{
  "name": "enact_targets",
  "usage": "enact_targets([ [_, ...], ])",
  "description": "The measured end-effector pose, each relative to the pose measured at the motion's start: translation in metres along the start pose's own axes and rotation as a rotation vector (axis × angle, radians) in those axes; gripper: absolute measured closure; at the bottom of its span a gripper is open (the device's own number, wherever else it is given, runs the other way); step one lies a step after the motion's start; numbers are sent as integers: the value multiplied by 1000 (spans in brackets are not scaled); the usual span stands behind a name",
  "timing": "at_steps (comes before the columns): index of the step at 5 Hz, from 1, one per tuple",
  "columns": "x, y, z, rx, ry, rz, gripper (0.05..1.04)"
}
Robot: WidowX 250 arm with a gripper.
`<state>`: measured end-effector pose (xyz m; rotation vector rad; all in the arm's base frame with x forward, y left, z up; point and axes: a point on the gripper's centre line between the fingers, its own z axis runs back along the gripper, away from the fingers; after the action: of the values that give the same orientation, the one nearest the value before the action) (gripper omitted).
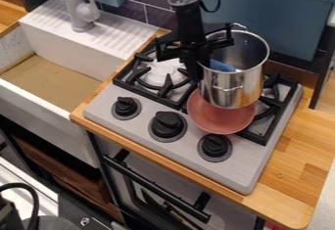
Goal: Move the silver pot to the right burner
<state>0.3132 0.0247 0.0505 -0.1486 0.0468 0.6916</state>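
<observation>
- Silver pot [229,86] is at the right burner [270,108], above a pink bowl [219,120]; a blue item [222,66] sits inside.
- My gripper [196,72] is at the pot's sink-side rim; whether pinching or spread, I cannot tell.
- Stiff metal, likely light, slick; the rim offers best purchase.
- Grey stove [247,168], wooden counter [294,160], white sink [78,63] alongside.

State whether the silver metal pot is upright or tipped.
Upright: the silver metal pot has its open rim on top and its base below.
</observation>
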Motion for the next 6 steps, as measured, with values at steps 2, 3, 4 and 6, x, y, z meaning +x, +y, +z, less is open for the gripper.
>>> enact_targets([
  [2, -7, 5, -13, 15, -34, -27, 1028],
  [3, -7, 7, -16, 14, -46, -31, 1028],
  [4, -10, 10, -19, 18, -47, -47, 1028],
  [6, -11, 12, -21, 17, -63, -47, 1028],
])
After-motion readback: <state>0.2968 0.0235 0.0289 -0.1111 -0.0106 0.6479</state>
